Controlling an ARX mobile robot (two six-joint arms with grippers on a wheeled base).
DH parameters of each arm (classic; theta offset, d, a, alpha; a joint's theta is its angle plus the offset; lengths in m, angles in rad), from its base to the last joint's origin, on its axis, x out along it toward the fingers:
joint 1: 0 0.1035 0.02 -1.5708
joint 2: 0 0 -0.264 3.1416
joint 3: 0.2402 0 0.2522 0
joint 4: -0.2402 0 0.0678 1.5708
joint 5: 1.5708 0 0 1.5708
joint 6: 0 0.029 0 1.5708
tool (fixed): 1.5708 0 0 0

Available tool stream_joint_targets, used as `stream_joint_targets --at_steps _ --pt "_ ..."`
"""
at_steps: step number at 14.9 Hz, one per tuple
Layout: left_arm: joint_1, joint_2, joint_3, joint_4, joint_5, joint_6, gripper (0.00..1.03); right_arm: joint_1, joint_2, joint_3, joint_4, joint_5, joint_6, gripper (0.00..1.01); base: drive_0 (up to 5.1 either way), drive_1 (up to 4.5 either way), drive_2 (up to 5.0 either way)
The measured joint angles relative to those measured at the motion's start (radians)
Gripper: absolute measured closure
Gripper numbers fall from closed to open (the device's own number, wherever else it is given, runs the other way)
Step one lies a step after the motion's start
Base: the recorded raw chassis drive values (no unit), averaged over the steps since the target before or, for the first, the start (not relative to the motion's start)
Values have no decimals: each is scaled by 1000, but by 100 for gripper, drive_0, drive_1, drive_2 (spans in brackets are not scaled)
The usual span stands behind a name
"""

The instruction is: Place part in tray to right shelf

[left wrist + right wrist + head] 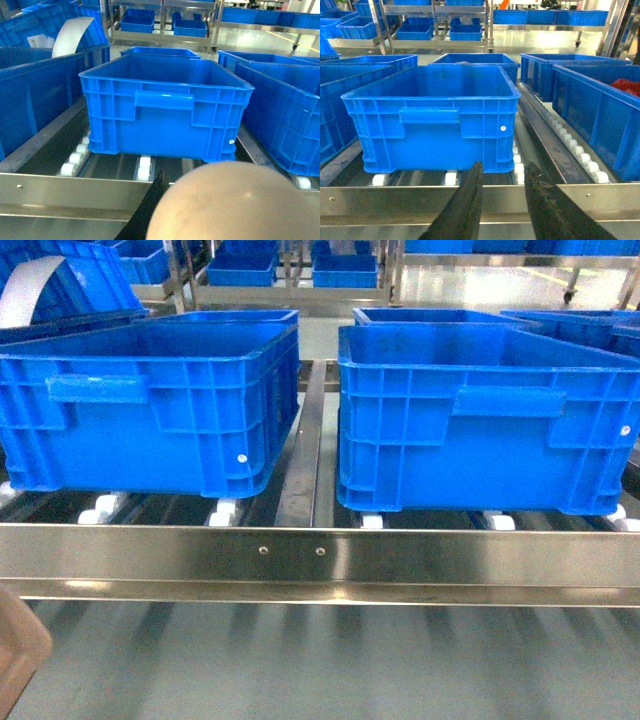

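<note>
The cream-beige part point(240, 205) fills the lower right of the left wrist view, very close and blurred. My left gripper point(192, 182) is shut on it. One black finger point(150, 205) lies against its left side and the other finger is hidden behind it. A corner of the part point(12, 650) shows at the bottom left of the head view. The part is in view. The right shelf's steel front rail point(420, 555) with its two screws runs across in front. My right gripper point(503, 170) hangs open just before that rail point(370, 200), with nothing between its fingers.
Two large blue crates point(150, 400) point(480, 420) stand side by side on the white rollers point(222, 512), split by a metal divider point(305, 455). More blue crates and steel racks point(437, 22) stand behind. One crate at the far right holds something red point(626, 85).
</note>
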Motion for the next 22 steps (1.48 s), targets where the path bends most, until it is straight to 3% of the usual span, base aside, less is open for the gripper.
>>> stream_joint_targets --at_steps 2,3,10,19,20,21,22 --pt "2 -66 -27 -31 1 0 91 0 -68 -35 -31 -8 0 93 0 0 0" --pt "0 -103 -42 -54 1 0 91 0 -99 -51 -48 -7 3 99 0 0 0" --pt "0 -316 -99 -188 -1 0 91 0 -296 -129 -162 -7 7 99 0 0 0" --pt "0 -525 -99 -390 0 0 91 0 -505 -129 -356 -7 8 99 0 0 0" --pt "0 -546 -99 -421 0 0 91 0 -526 -129 -388 -7 8 99 0 0 0" --pt "0 -653 -99 -576 0 2 91 0 -633 -128 -540 -9 8 99 0 0 0" --pt "0 -701 -99 -565 -1 0 91 0 -683 -128 -524 -8 8 99 0 0 0"
